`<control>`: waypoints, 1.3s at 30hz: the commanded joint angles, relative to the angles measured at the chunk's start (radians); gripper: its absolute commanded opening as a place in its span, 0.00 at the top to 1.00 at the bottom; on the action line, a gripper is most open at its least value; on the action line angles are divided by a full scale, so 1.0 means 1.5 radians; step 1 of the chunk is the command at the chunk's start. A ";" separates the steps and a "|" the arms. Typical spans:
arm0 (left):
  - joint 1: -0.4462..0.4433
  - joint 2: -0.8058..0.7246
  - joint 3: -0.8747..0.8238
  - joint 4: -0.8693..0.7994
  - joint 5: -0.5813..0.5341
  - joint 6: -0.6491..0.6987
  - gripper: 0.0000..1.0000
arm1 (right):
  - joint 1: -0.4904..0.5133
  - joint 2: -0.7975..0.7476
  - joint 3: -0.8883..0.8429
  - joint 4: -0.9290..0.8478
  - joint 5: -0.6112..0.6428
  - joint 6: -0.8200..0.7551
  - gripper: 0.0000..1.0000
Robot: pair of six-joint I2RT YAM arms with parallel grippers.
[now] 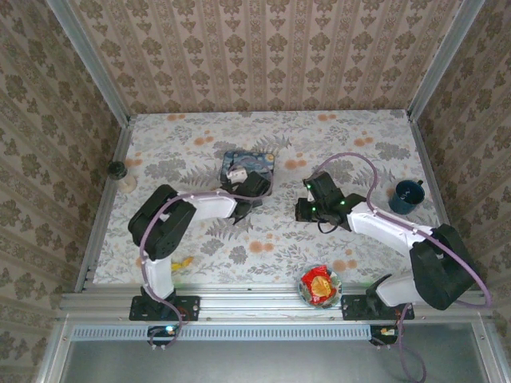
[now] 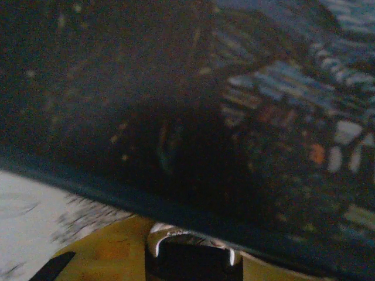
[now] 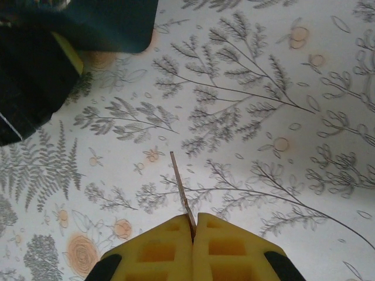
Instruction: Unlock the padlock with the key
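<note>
**A:** Entry one, the lock?

**B:** Small black squarish padlock (image 2: 193, 264). Its silvery shackle is only partly seen, and the body is cut off by the bottom of the left wrist view. It sits between the yellow fingers (image 2: 111, 253) of the left gripper (image 2: 196, 252), which look clamped on it. It lies against the near side of the blue painted tin box (image 1: 247, 166), left of the table's middle. From above, the gripper covers it.

**A:** Condition of the tin?

**B:** Blurred and dark at close range, with the painted pattern barely legible.

**A:** Entry two?

**B:** Thin metal key (image 3: 180, 181), seen edge-on, with only the blade showing. The right gripper (image 3: 193, 225) has its yellow fingers pressed together on it. It hangs over the floral table cover (image 3: 281, 117), right of the tin and apart from it.

**A:** Sundries?

**B:** Dark blue mug (image 1: 409, 195), far right. Bowl holding a red-and-orange packet (image 1: 319, 285), at the near edge. Small dark object (image 1: 117, 169) by the left wall, too small to identify.
</note>
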 commanded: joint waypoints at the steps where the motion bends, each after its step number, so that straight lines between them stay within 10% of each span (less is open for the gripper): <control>1: 0.005 -0.054 -0.046 -0.027 -0.023 -0.105 1.00 | 0.003 0.017 -0.004 0.054 -0.035 -0.007 1.00; 39: 0.029 -0.035 -0.018 0.068 0.326 -0.170 0.87 | 0.049 0.162 -0.085 0.392 -0.079 0.053 1.00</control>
